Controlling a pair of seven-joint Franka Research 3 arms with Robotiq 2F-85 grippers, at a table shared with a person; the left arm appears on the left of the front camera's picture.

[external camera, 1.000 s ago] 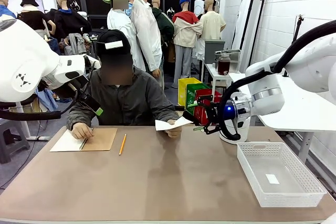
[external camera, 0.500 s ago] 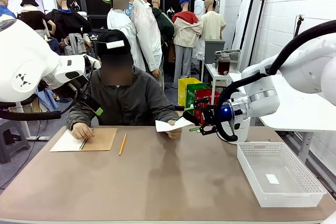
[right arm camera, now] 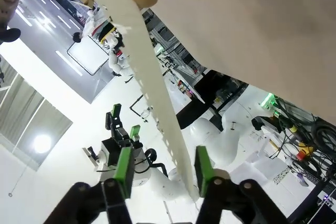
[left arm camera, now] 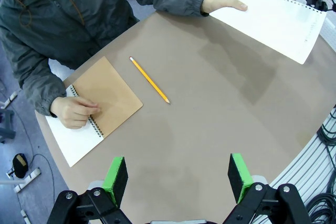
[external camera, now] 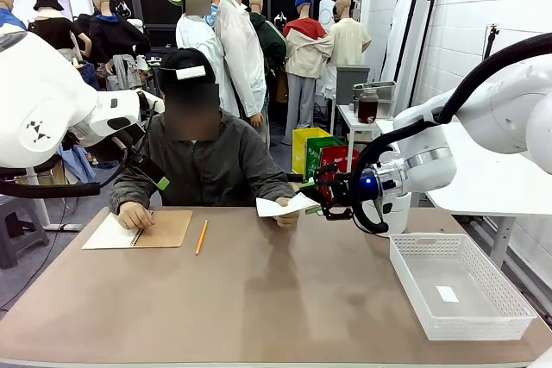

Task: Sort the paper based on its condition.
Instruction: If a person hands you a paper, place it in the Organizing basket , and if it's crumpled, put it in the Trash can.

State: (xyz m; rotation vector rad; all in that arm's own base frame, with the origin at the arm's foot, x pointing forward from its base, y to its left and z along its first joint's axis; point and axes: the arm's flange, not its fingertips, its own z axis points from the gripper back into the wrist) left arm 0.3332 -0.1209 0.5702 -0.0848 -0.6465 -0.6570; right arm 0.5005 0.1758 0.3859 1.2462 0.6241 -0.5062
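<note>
Paper [external camera: 285, 206] in person's hand [external camera: 284, 215], edge between part-closed right gripper [external camera: 321, 199] jaws; left gripper [left arm camera: 178, 172] wide.

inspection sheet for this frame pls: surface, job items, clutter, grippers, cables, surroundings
Surface: brown table, no spills or marks seen.
Job's things: the paper, flat, held out above the table by the person's hand; perforated edge along one side in the left wrist view.
Clutter: notebook under the person's other hand, pencil, white basket holding a small white tag.
Grippers: right gripper straddles the paper's edge, jaws not yet shut on it; left gripper open, high above the table.
Cables: black cable along the right arm; bundle off the table edge.
Surroundings: white wall on the right, coloured bins behind the person.
</note>
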